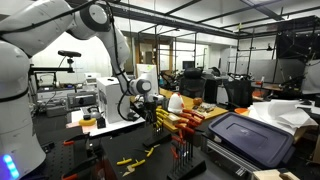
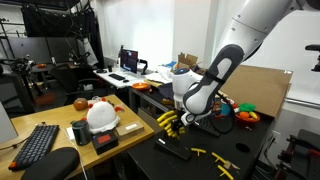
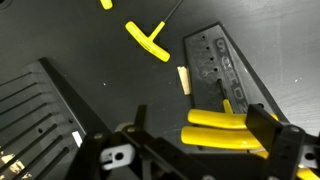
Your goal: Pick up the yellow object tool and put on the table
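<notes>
**Grasp Not Yet Made on Yellow Tool**

In the wrist view the jaws of the gripper (image 3: 200, 125) are seen spread wide. The yellow-handled tool (image 3: 228, 142) is framed between them, standing in a black holder with holes. Contact cannot be confirmed. Nothing of the task is judged done: the tool remains to be pinched, lifted and set down on the dark surface (image 3: 110, 90), where a yellow T-handle tool (image 3: 148, 42) is laid well apart.

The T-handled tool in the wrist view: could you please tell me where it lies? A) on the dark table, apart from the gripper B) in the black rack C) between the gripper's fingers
A: the yellow T-handled tool lies on the dark table, clear of the open gripper.
</notes>
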